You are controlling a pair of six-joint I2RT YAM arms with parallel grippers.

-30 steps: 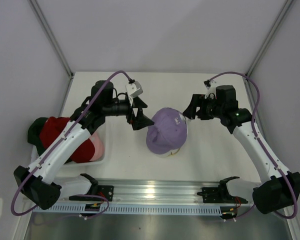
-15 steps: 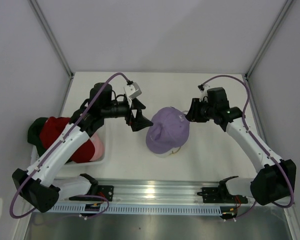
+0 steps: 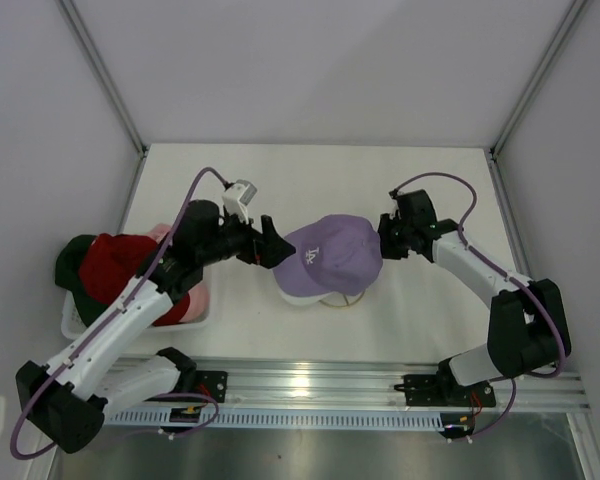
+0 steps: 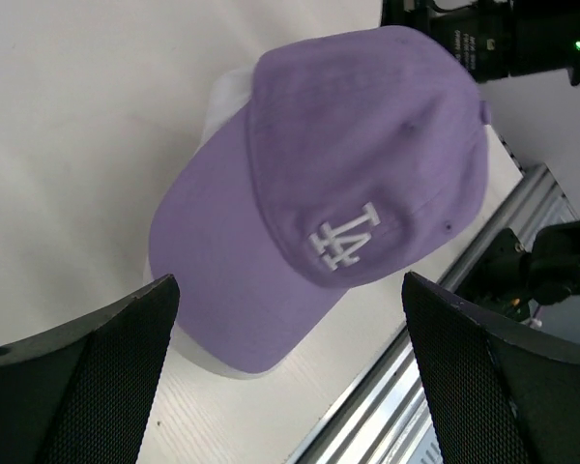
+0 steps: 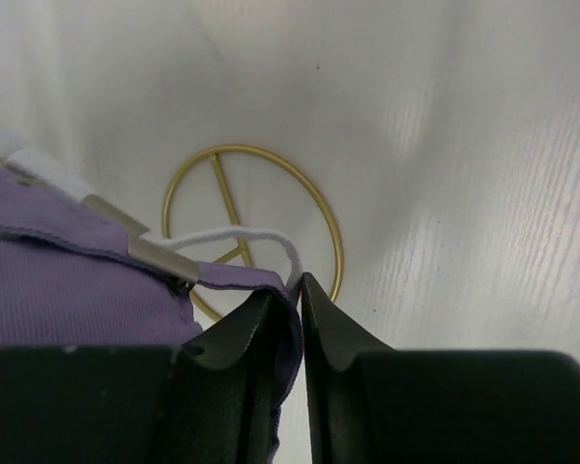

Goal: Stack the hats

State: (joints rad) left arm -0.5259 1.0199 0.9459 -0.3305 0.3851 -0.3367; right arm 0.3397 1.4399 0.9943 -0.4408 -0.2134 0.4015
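Note:
The lavender hat [image 3: 332,258] with a white logo rests on a gold wire stand [image 3: 344,300] in the middle of the table. My right gripper [image 3: 384,238] is shut on its rear edge; in the right wrist view the purple fabric [image 5: 68,290] is pinched between the fingers of that gripper [image 5: 300,285], beside a white strap loop [image 5: 232,235]. My left gripper [image 3: 277,245] hangs open just left of the brim, not touching it; its wrist view shows the cap [image 4: 348,184] ahead of the wide-apart gripper [image 4: 290,387]. Red [image 3: 115,268], dark green [image 3: 70,262] and pink [image 3: 190,300] hats lie piled at the left.
A white tray [image 3: 130,325] at the left edge holds the piled hats. The stand's gold ring [image 5: 321,208] lies flat on the white table below the right gripper. A metal rail [image 3: 320,385] runs along the near edge. Walls close in on both sides.
My right gripper moved in and closed on the lavender hat's rear edge. The hat has swung, its brim now pointing left. The left arm drew back and lower, still open.

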